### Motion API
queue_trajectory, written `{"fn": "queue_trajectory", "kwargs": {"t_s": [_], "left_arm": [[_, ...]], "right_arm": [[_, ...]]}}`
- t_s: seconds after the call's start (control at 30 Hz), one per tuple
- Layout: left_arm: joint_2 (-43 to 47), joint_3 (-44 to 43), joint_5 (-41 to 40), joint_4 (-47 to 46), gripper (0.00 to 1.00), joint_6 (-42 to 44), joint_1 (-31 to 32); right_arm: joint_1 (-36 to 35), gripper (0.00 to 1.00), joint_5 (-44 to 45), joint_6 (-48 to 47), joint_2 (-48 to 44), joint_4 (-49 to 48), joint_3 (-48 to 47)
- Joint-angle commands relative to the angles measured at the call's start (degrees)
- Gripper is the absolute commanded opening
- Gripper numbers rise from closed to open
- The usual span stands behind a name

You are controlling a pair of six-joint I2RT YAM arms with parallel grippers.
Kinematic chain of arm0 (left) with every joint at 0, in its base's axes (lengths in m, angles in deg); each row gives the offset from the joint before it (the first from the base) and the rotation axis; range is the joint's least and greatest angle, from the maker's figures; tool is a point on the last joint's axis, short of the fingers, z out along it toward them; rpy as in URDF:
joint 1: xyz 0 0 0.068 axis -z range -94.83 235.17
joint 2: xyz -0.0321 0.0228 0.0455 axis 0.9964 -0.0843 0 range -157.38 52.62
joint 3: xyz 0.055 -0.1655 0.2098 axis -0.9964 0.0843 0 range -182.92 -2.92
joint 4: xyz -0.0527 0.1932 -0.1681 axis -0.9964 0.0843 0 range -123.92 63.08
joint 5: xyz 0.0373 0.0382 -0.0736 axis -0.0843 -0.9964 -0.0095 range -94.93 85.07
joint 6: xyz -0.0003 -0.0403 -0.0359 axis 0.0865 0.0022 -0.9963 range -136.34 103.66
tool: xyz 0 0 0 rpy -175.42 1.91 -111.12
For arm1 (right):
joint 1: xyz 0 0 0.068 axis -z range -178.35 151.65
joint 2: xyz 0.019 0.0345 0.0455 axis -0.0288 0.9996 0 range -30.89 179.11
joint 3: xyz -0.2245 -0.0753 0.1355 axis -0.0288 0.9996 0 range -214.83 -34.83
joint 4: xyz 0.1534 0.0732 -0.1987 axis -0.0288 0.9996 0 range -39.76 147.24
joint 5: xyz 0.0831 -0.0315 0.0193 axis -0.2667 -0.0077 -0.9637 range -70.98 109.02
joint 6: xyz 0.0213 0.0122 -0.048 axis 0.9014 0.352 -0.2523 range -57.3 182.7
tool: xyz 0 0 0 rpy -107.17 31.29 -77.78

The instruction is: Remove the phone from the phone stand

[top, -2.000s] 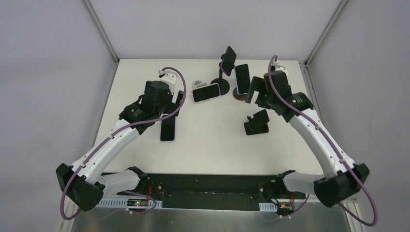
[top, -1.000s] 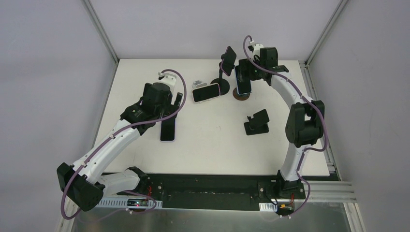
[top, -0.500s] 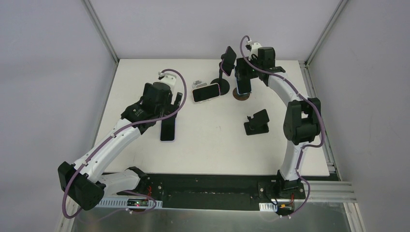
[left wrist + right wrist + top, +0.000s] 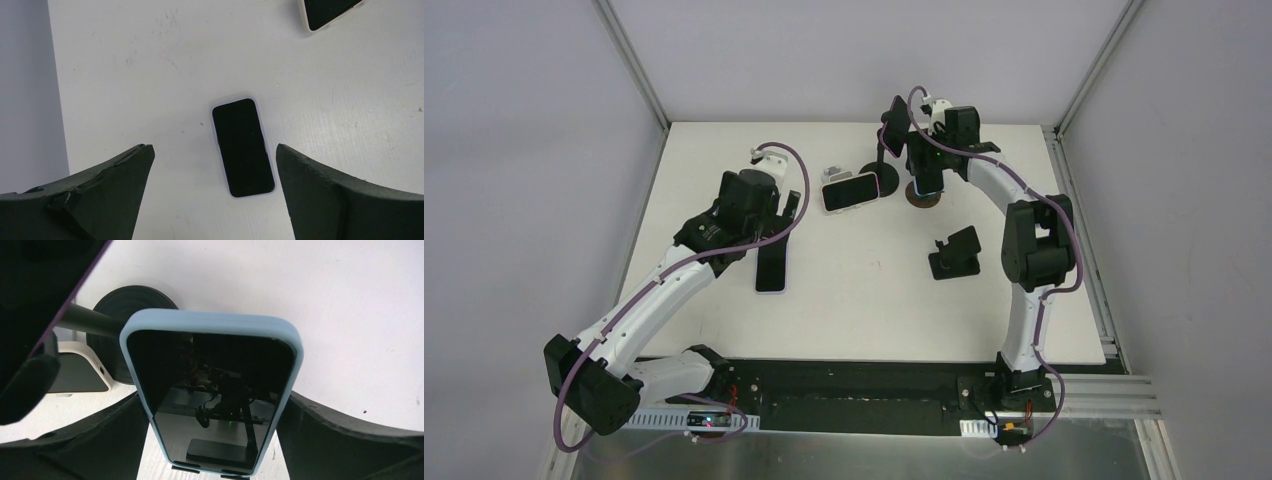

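Observation:
A phone in a light-blue case (image 4: 215, 390) stands upright on a stand with a brown round base (image 4: 921, 196) at the back of the table. My right gripper (image 4: 214, 395) is open around it, one finger close beside each long edge. In the top view the right gripper (image 4: 925, 160) covers most of this phone (image 4: 931, 182). My left gripper (image 4: 215, 146) is open and empty above a dark phone lying flat (image 4: 243, 147), also seen in the top view (image 4: 771, 270).
A purple-cased phone (image 4: 896, 118) sits on a tall black pole stand (image 4: 876, 168) just left of the right gripper. A pink-cased phone (image 4: 851, 191) leans on a white stand. An empty black stand (image 4: 954, 253) sits nearer, right of centre.
My right arm swung from mid-table to the back, then closed in leftward until its fingers straddle the blue-cased phone. The left arm has barely moved.

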Motion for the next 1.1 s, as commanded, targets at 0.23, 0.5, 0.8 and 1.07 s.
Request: {"fn": "queue_trajectory", "kwargs": {"t_s": [0.23,0.5,0.8,1.07], "left_arm": [[0.36,-0.52,0.45,-0.45,0.99,0.98,-0.83],[0.39,-0.49,0.67,-0.44,0.99,1.02,-0.91],[0.4,-0.53,0.51,-0.45,0.99,1.06,-0.92],[0.43,-0.58,-0.06,-0.45,0.99,0.95,-1.0]], "right_arm": [[-0.88,0.59,1.33,-2.3,-1.76,-2.13,-2.22],[-0.89,0.57,1.49,-1.96,-7.07,-5.29,0.36],[-0.84,0.56,2.2,-1.7,-12.7,-6.78,2.95],[-0.86,0.56,5.23,-1.23,-17.71,-7.88,7.93]]}}
